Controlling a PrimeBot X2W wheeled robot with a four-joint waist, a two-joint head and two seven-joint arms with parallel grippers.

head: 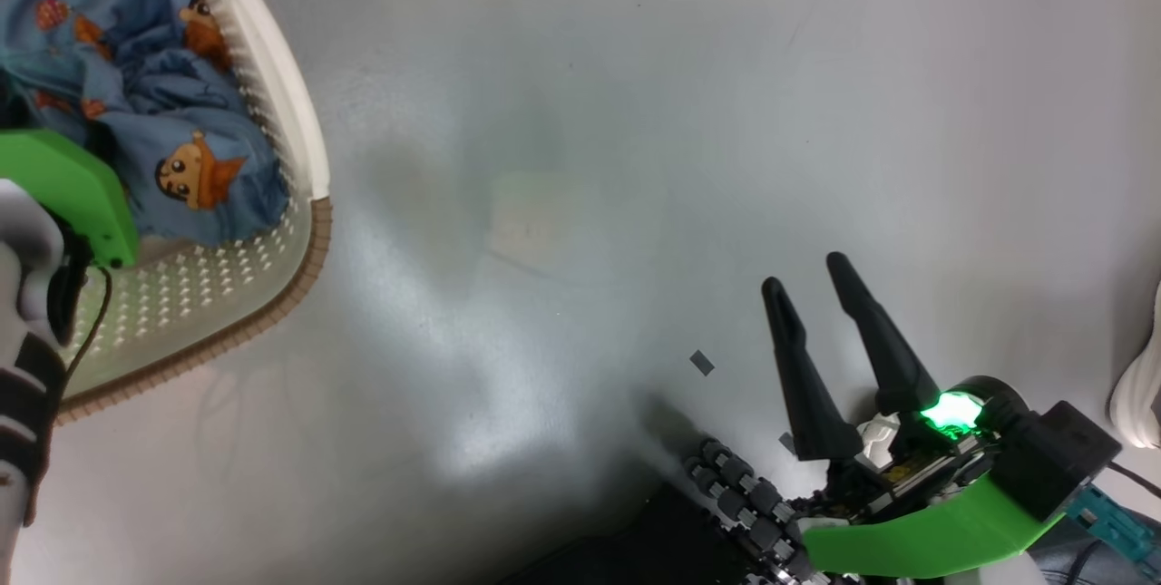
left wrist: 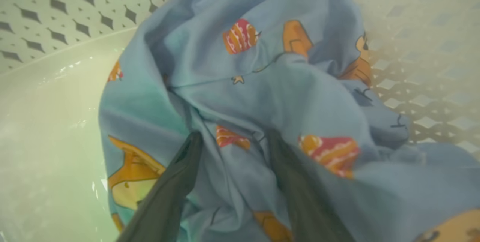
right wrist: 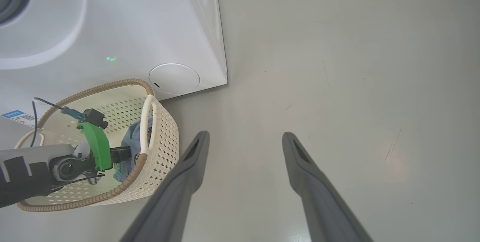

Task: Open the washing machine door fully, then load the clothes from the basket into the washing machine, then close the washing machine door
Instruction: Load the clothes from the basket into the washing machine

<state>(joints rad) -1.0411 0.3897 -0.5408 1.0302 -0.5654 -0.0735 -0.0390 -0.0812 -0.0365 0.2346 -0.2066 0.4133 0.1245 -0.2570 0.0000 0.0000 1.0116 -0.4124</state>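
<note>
Crumpled light-blue clothes (left wrist: 262, 95) with orange cartoon figures lie in the cream perforated basket (left wrist: 56, 17); left gripper (left wrist: 233, 134) and right gripper (right wrist: 244, 134) both spread wide.

Floor (head: 635, 68) was plain pale grey, smooth and kinda glossy, with a soft whitish glare (head: 508, 422) smeared across it in the head view. A small grey scrap (head: 701, 363) lay on it, and there was a faint paler rectangular patch (head: 535, 222) higher in that view. The right wrist view caught a few thin scratches (right wrist: 392, 149) with a faint warm glow (right wrist: 393, 165) right beside them.
</note>
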